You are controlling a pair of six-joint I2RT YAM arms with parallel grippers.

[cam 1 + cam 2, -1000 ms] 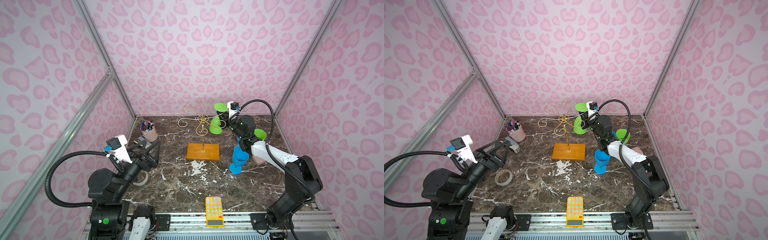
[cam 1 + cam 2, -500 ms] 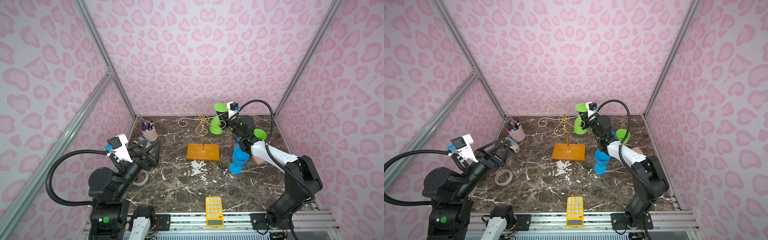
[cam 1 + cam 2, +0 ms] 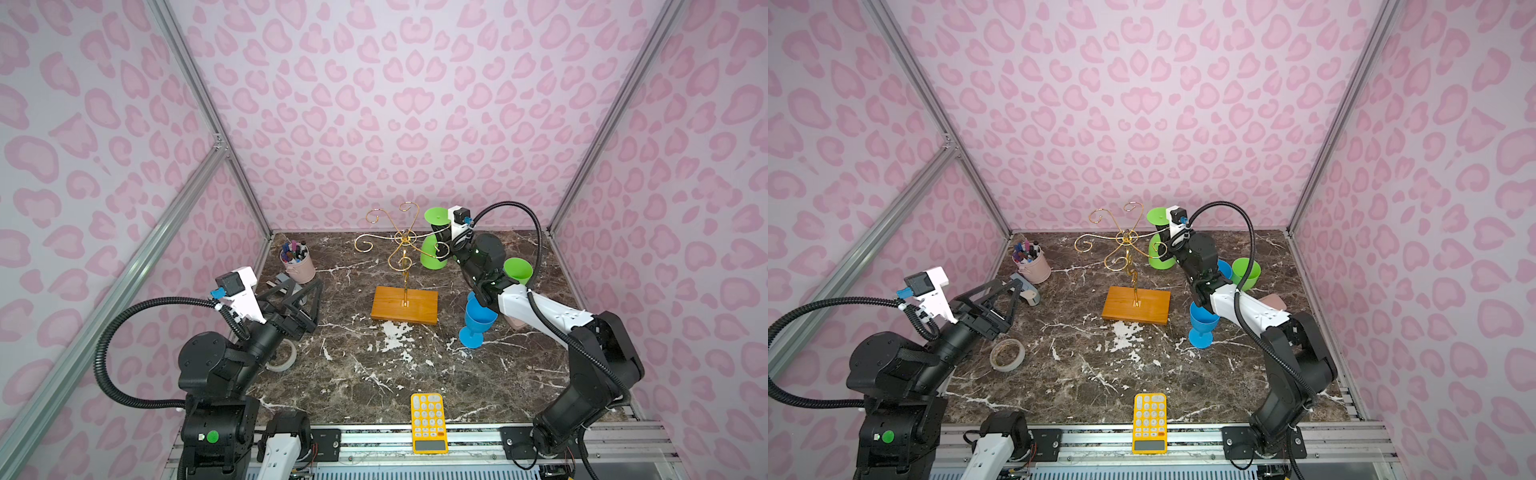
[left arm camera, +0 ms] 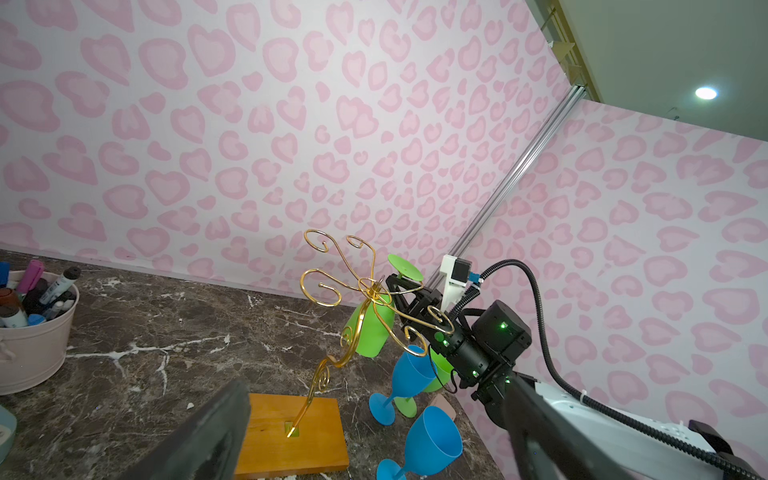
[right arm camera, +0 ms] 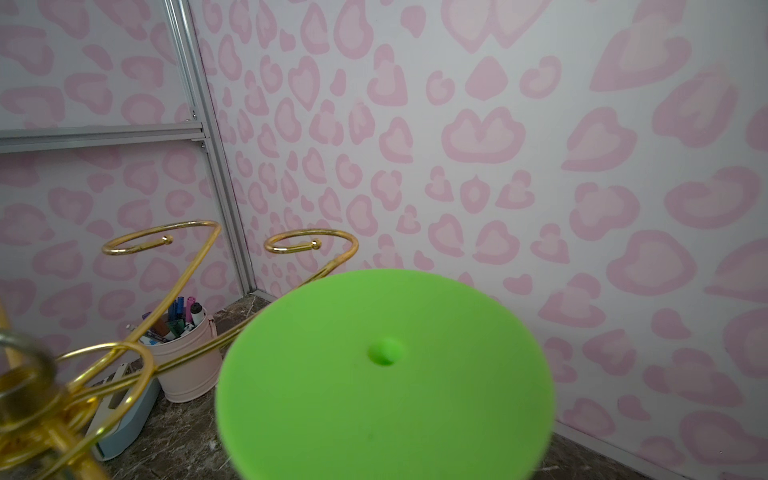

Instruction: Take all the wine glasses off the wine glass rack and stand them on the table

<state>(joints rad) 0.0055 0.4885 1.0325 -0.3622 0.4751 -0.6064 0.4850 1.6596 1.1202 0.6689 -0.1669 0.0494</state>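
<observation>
Top views show the rack shifted slightly on the table (image 3: 374, 374) over the last second. The wine glass rack (image 3: 405, 249) still carries the green wine glass (image 3: 432, 254), inverted, so lift-off is pending. The right claw (image 3: 441, 233) stays clamped just under its foot (image 3: 436, 216), while the left claw (image 3: 304, 291) waits, jaws apart. Only the left wrist view shows that grip; the right wrist view sees just the foot.

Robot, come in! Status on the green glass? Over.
Right pincer shut on green wine glass stem. Left pincer open, empty. Glass upside down at rack arm. Blue glass stands under right arm.
</observation>
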